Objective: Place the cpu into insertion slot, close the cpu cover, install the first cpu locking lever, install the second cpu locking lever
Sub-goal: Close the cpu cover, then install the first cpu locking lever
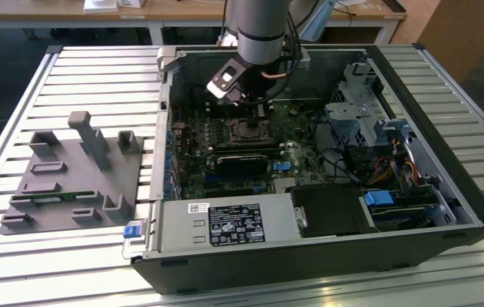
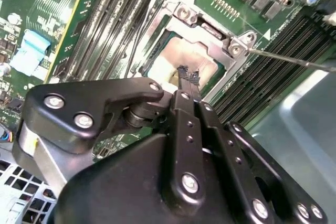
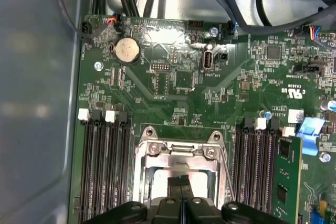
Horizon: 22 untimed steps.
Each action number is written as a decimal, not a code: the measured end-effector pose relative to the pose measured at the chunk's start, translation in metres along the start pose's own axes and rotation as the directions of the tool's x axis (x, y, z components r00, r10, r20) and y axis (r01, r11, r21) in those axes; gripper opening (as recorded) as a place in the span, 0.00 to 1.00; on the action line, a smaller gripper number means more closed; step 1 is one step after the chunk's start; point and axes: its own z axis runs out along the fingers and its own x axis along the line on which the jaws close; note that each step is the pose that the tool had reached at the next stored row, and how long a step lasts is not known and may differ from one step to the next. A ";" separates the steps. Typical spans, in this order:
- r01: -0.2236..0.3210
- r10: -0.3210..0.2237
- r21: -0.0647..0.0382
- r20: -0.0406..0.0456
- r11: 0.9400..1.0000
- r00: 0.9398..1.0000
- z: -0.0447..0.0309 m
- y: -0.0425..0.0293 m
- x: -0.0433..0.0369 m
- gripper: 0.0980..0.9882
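Observation:
The cpu (image 2: 181, 56) lies flat in its socket on the green motherboard, its dull grey top showing through the window of the cpu cover (image 2: 210, 27). The silvery cover frame (image 3: 176, 150) lies down over the socket. A thin wire locking lever (image 2: 294, 60) sticks out from one socket corner, away from the board. My gripper (image 2: 188, 77) hangs just above the cpu with its two black fingers pressed together and nothing between them. In the first wrist view the gripper (image 3: 181, 183) is over the cover's window. From the exterior view the gripper (image 1: 246, 99) hovers over the socket (image 1: 249, 130) inside the open computer case.
Rows of black memory slots (image 3: 102, 166) flank the socket on both sides. Cables (image 3: 252, 3) run beside the drive cage. A power supply (image 1: 224, 224) and drive cage (image 1: 369, 121) fill the case. A grey fixture block (image 1: 75, 173) stands at the exterior view's left.

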 end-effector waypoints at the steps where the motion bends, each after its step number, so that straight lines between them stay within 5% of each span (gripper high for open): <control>1: 0.000 0.000 0.000 0.000 1.000 1.000 0.0000 0.0009 0.0000 0.01; 22: 0.000 0.000 0.000 -0.001 1.000 1.000 -0.0053 0.0018 0.0000 0.01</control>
